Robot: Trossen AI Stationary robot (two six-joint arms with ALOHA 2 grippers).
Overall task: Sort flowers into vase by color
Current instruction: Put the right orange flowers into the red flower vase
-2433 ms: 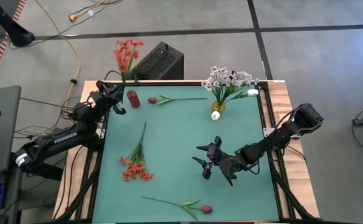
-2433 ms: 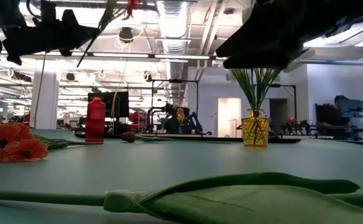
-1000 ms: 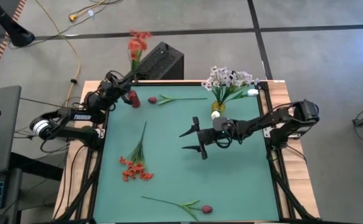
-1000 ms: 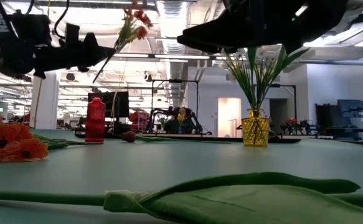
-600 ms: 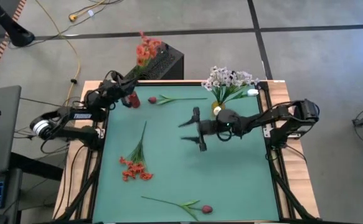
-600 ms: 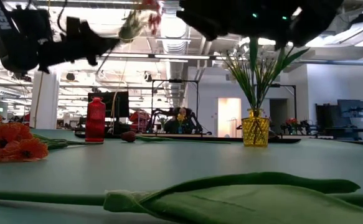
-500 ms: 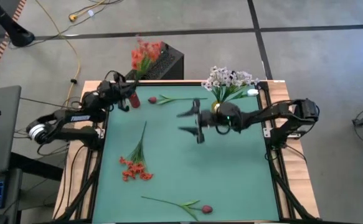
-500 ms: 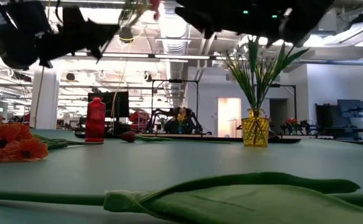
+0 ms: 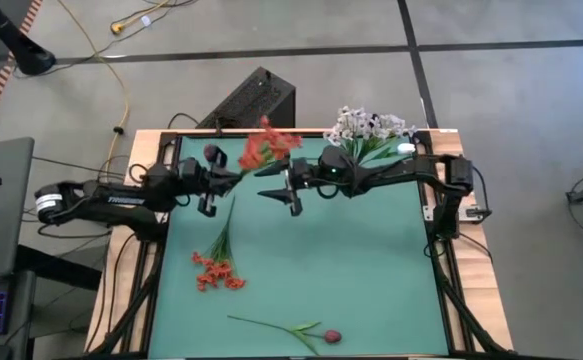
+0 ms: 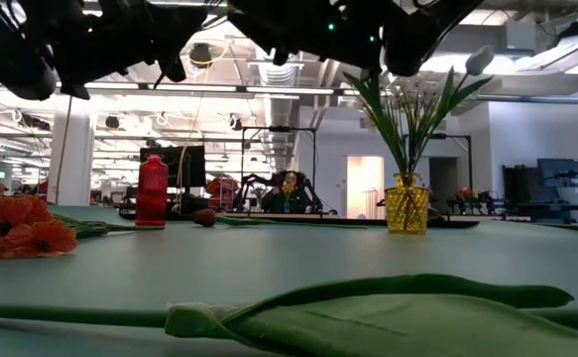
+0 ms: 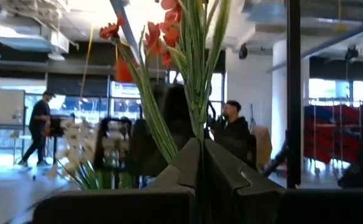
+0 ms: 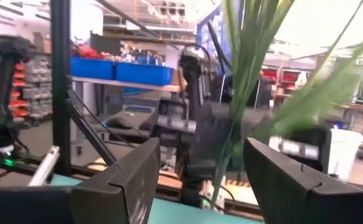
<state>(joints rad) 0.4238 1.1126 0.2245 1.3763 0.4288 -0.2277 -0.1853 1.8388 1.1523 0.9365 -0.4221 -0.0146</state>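
My left gripper (image 9: pixel 214 188) is shut on an orange-red spray (image 9: pixel 268 149) held over the mat's far left part. My right gripper (image 9: pixel 279 189) is open just right of it. In the right wrist view the spray's green leaves (image 12: pixel 243 68) stand between its fingers, and I cannot tell whether they touch. The red vase (image 10: pixel 152 191) stands at the far left. The yellow vase (image 10: pixel 405 204) holds white blossoms (image 9: pixel 366 127) and a white bud (image 9: pixel 404 149). A second orange-red spray (image 9: pixel 217 262) and a pink-bud stem (image 9: pixel 301 329) lie flat on the mat. My left gripper pinches the spray's bundle of green stems (image 11: pixel 199 127) between its two fingers. The fingers point about level toward the table's right. The stems run on past the fingertips to the blossoms (image 11: pixel 159 34). The spray is lifted clear of the table.
A black box (image 9: pixel 255 97) stands beyond the far edge. The green mat (image 9: pixel 371 280) has free room on its right and near parts. People (image 11: pixel 234 126) stand in the room behind. Wooden borders (image 9: pixel 461 150) edge the table.
My left gripper has swung from beyond the far left corner toward the table's right and near, carrying the spray in over the mat; the spray has tipped from pointing far to pointing right. My right gripper, staying open, has gone from the table's middle toward the far left, up to the spray.
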